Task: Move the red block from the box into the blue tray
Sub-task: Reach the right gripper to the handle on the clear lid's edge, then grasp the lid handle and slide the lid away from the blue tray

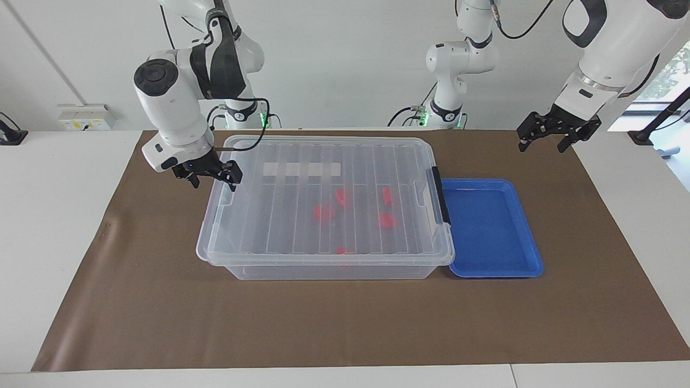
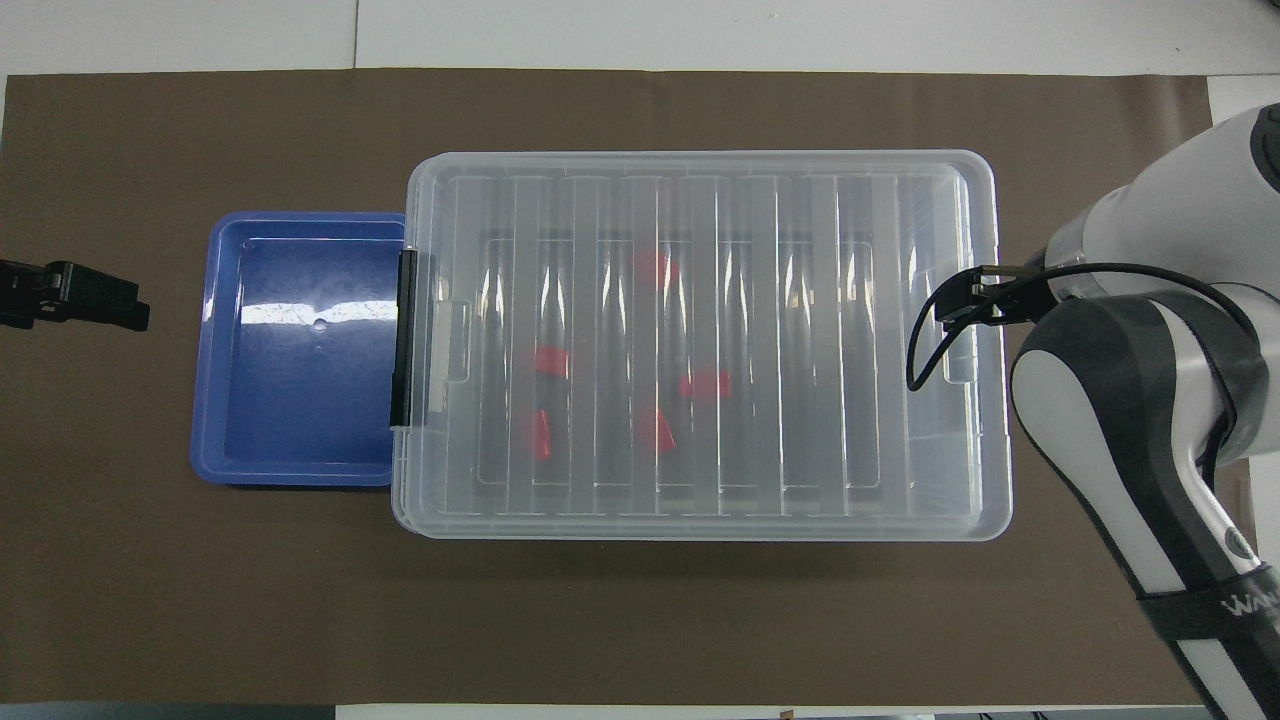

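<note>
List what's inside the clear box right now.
Through the box's closed ribbed lid, five small red blocks show on the floor. The ribs blur them, so exact shapes and anything else small cannot be made out.

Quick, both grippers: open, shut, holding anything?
Left gripper: open, empty, waiting above the mat.
Right gripper: open, empty, at the end of the box.
</note>
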`<state>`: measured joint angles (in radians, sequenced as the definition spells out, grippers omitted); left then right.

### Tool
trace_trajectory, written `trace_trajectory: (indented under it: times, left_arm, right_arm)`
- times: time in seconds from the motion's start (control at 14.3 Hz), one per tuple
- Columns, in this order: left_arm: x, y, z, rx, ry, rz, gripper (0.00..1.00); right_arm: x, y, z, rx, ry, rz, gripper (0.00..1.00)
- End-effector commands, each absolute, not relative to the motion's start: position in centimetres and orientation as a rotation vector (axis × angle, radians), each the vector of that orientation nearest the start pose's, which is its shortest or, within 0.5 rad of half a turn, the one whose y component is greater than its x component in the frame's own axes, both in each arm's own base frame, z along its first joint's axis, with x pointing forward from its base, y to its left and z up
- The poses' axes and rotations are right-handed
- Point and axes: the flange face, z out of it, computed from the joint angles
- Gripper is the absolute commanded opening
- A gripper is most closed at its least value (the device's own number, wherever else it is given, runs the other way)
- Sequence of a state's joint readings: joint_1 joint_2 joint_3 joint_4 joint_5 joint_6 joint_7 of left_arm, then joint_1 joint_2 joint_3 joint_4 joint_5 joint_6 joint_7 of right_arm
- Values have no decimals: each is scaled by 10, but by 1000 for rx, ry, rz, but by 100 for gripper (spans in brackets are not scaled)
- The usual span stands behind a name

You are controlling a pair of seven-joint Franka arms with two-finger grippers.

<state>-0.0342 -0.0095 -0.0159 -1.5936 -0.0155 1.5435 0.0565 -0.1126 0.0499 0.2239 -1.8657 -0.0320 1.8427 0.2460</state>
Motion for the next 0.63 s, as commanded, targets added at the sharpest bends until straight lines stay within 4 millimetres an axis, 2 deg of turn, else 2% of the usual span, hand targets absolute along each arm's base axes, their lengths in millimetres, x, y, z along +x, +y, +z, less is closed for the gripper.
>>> trace_trajectory:
  times: [0.0,0.42,0.56]
  left_arm:
    - [538,-26,617,-3158,167,72,100]
    - [538,-26,617,-3158,167,72,100]
    - [538,-26,617,-3158,167,72,100]
  right_arm:
    - [557,44,472,-3162,174,91,100]
    - [553,34,462,-3165,170,123,100]
    - [554,25,462,-3163,159,127,100]
